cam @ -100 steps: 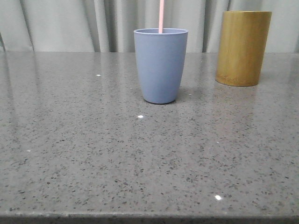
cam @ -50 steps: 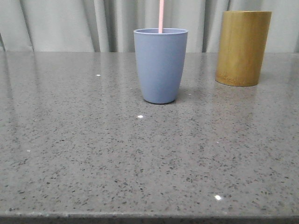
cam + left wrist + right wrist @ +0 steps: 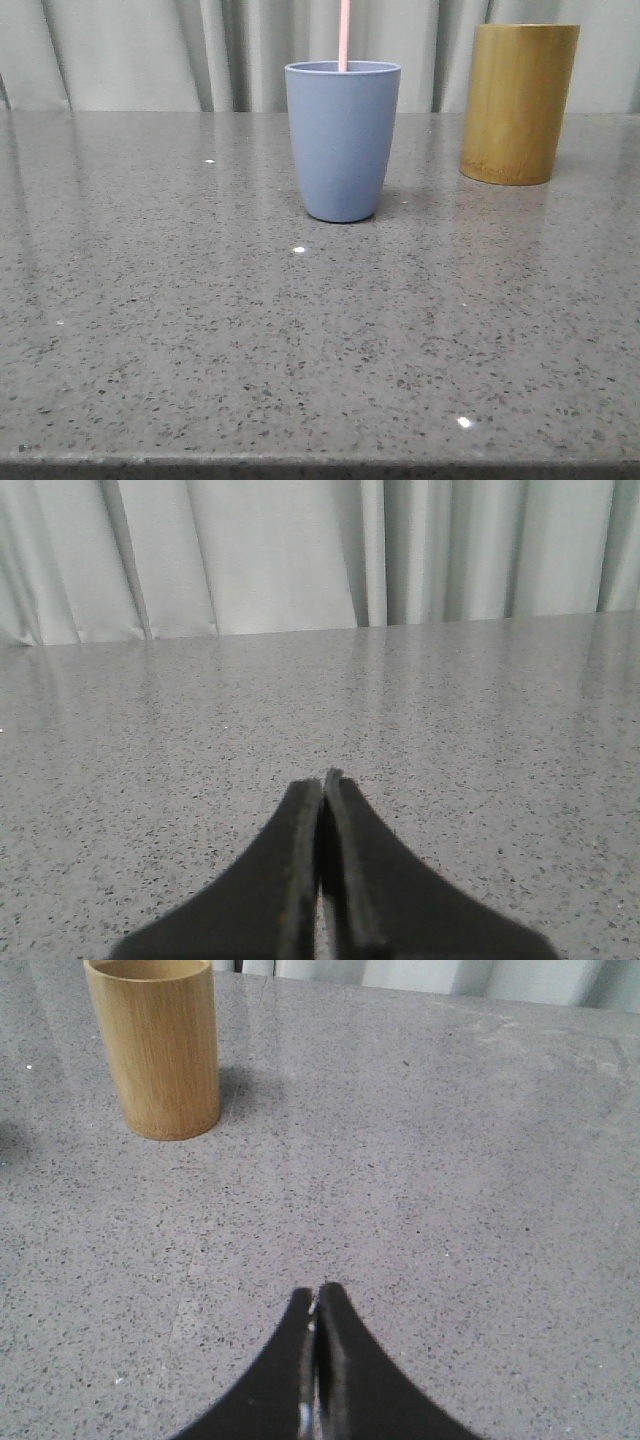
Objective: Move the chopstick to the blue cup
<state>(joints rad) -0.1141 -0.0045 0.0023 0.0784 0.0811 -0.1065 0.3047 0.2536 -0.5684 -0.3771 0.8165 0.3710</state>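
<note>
The chopstick (image 3: 344,35) stands nearly upright inside the blue cup (image 3: 342,140), at the upper middle of the front view, its top going out of the frame. It looks light, stiff and smooth — likely slippery, so a grip on the shaft above the rim seems best. The left gripper (image 3: 322,785) and the right gripper (image 3: 316,1295) both have jaws pressed together, holding nothing, over the bare desk (image 3: 300,340).

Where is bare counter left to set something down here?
Bare: the near stretch in front of the blue cup and all to its left. Tighter: the gap between cup and bamboo cylinder. The chopstick stands in the cup.
</note>
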